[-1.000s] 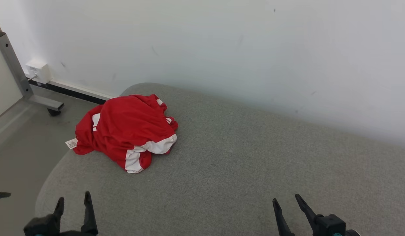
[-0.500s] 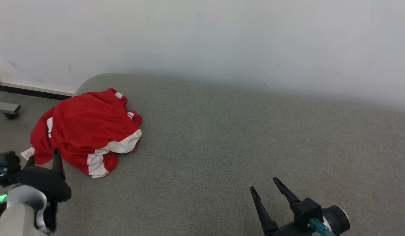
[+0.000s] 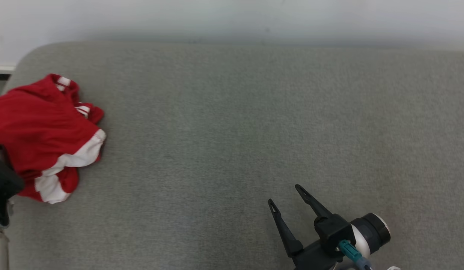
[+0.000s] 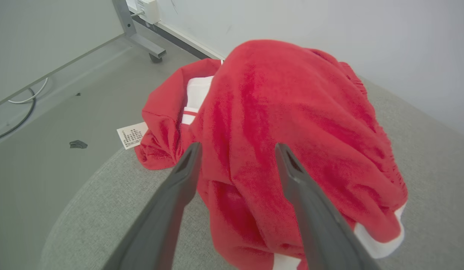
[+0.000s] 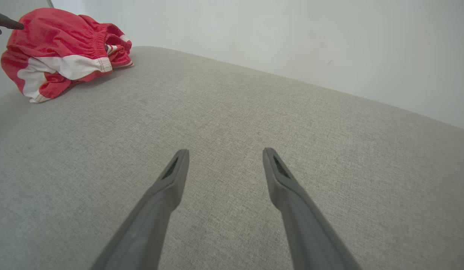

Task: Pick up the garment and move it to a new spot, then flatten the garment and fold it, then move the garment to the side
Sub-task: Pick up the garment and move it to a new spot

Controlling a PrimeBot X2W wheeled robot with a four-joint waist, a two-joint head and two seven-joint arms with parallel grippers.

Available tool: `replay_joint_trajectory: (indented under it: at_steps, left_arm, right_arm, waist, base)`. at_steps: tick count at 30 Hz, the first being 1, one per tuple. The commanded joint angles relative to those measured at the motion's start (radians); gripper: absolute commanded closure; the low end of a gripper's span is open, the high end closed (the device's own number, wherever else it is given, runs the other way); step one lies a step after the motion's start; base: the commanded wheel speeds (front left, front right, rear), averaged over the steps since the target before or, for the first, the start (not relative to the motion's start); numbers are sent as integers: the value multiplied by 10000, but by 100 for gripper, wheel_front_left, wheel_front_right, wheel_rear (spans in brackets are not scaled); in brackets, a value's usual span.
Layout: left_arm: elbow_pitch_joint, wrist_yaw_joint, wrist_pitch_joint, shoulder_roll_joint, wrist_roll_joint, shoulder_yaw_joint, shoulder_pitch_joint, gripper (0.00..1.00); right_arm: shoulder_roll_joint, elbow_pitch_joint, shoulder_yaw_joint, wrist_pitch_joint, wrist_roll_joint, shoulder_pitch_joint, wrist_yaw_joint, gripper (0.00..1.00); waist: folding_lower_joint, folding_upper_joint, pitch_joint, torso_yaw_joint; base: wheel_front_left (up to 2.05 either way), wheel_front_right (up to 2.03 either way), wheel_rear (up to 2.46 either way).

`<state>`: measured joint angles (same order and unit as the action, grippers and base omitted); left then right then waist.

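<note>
Garment (image 3: 40,131) heaped at the bench's (image 3: 232,112) left edge, so left gripper (image 4: 237,146) poised right over it, wide open and empty, right gripper (image 3: 284,194) just parked open by the front edge.

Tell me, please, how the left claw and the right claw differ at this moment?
1. The left claw is close up at the red garment, with cloth showing between its fingers; the right claw is well away from it.
2. The left claw points at bunched cloth; the right claw points across the bare grey cushion.
Shared: both are open, and neither holds anything.
</note>
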<state>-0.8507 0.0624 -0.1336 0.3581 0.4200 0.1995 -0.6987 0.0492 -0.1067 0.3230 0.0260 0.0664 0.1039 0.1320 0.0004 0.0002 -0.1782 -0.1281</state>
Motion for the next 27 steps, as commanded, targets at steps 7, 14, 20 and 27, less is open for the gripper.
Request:
replay_joint_trajectory:
  at_steps: [7,14,20,27]
  left_arm:
    - [-421,321,-481,347,112,103,-225,0]
    - [-705,446,-221,484,131,115,-64,100]
    - [-606,-126,141,740,352,152,-222,100]
    - [178,-753,-376,1225,204,-253,-495,100]
  right_arm:
    - [20,402,6,-140,158,-29,-24,0]
    - [19,377,53,-68,8,-68,-23,0]
    - [20,-55,254,232,-493,33,-24,0]
    - [23,-676,228,803,-1230,-33,-25,0]
  waist:
    - [-4,-2,-1469,1092]
    - [-4,-2,-1390,1052]
    - [-4,-2,-708,813]
    - [-4,-2,381,645]
  base:
    - [0,0,0]
    - [0,0,0]
    - [0,0,0]
    - [0,0,0]
